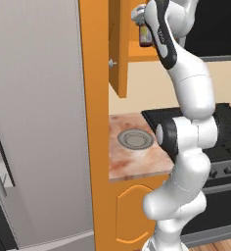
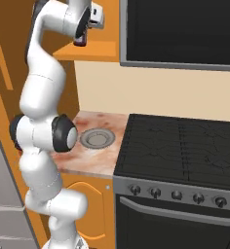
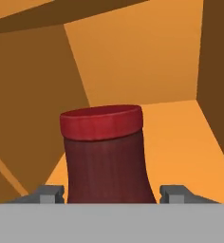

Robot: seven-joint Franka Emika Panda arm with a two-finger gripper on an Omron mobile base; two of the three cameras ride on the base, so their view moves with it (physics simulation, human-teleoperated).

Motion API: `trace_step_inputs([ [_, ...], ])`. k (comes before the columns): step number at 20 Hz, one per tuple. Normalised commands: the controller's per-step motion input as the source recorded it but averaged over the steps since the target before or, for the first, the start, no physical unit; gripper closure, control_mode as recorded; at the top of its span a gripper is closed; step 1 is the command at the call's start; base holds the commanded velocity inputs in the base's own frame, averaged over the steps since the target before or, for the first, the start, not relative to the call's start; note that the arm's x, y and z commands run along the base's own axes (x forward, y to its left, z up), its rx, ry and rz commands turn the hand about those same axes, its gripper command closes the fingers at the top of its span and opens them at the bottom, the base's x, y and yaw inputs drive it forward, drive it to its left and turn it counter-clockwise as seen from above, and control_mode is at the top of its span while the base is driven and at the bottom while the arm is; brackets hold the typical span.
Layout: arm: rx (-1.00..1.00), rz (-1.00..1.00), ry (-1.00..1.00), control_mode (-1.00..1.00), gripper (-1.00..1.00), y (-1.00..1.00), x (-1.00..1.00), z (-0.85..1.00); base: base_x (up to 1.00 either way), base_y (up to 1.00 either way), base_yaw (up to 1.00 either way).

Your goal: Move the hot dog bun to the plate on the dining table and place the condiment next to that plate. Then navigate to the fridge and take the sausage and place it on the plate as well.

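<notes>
The condiment [image 3: 104, 156], a dark red-brown bottle with a red cap, stands upright inside an open orange wall cabinet. My gripper [image 3: 107, 194] is raised into that cabinet and shut on the bottle's body, one fingertip against each side. From the base, the condiment [image 1: 146, 35] [image 2: 80, 41] shows at the hand, high above the counter. The grey steel fridge [image 1: 34, 122] fills the left, its doors closed. The hot dog bun, the plate, the dining table and the sausage are out of view.
The cabinet's door [image 1: 118, 49] hangs open just left of the hand. Below, a small grey round dish [image 1: 135, 139] [image 2: 97, 138] lies on the marbled counter [image 1: 122, 164]. A black stove [image 2: 180, 146] adjoins it on the right, with a black appliance [image 2: 180, 29] above.
</notes>
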Motion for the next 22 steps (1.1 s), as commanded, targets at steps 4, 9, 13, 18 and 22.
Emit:
trace_step_inputs([
  [4, 0.1, -0.1, -0.17, -1.0, 1.0, -0.36, -1.0, -0.79, 0.0, 0.0, 0.0],
  [9, 0.05, -0.08, -0.22, -1.0, 1.0, -0.16, -1.0, -0.85, 0.0, 0.0, 0.0],
  [13, 0.01, -0.05, -0.1, -1.0, 1.0, -0.07, -1.0, -0.68, 0.0, 0.0, 0.0],
  [18, 0.0, -0.02, 0.01, -1.0, 1.0, -0.03, -1.0, -0.58, 0.0, 0.0, 0.0],
  [22, 0.0, 0.0, 0.17, -1.0, 1.0, -0.03, -0.86, -0.39, 0.0, 0.0, 0.0],
])
